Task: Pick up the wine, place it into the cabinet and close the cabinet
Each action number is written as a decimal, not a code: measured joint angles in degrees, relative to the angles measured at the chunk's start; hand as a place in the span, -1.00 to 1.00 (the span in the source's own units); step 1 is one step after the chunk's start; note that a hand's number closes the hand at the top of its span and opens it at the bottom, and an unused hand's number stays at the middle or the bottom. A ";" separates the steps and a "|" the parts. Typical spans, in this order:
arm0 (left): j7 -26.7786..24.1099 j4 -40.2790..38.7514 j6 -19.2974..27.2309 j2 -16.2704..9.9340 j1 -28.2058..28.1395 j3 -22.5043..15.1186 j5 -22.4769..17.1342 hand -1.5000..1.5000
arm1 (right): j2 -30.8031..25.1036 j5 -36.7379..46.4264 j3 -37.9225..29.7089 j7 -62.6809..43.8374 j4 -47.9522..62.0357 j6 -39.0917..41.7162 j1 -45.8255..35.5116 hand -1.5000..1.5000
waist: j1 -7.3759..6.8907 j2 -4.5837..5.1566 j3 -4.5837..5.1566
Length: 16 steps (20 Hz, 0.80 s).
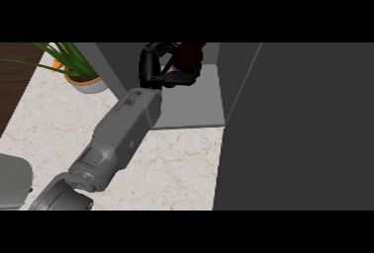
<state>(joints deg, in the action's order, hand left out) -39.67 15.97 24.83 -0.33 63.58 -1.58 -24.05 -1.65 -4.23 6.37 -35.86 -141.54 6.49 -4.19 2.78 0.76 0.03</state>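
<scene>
Robot hand curled round wine, apparently left, inside cabinet, plant beside.

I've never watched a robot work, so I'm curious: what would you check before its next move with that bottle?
1. Wine bottle held by the robot hand: ok, fingers curl round it.
2. Bottle inside the cabinet: ok, it is above the shelf.
3. Bottle standing on the shelf: cannot tell.
4. Cabinet door open: ok, swung out at right.
5. Potted plant out of the arm's way: ok, off to the left.
6. Other robot hand: cannot tell, not visible.
</scene>
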 measured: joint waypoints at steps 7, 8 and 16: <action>-1.19 -3.02 -2.97 0.36 1.10 3.72 -3.29 1.00 | 0.44 -0.18 -0.07 1.11 0.22 0.57 0.67 -1.00 | 0.46 0.15 -0.04; -1.36 -3.46 -3.20 0.38 1.29 3.92 -3.30 1.00 | 0.41 -0.22 -0.35 1.39 0.25 0.71 0.85 -1.00 | 0.45 0.12 -0.08; -2.74 -6.30 -4.54 0.34 2.49 5.62 -3.34 1.00 | 0.70 -0.13 1.02 0.93 0.36 0.61 0.37 -1.00 | 0.68 0.16 -0.14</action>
<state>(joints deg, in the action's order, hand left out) -42.41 9.67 20.29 0.00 66.07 4.04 -27.40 -0.95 -4.37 7.39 -34.93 -141.18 7.10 -3.82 3.46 0.92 -0.11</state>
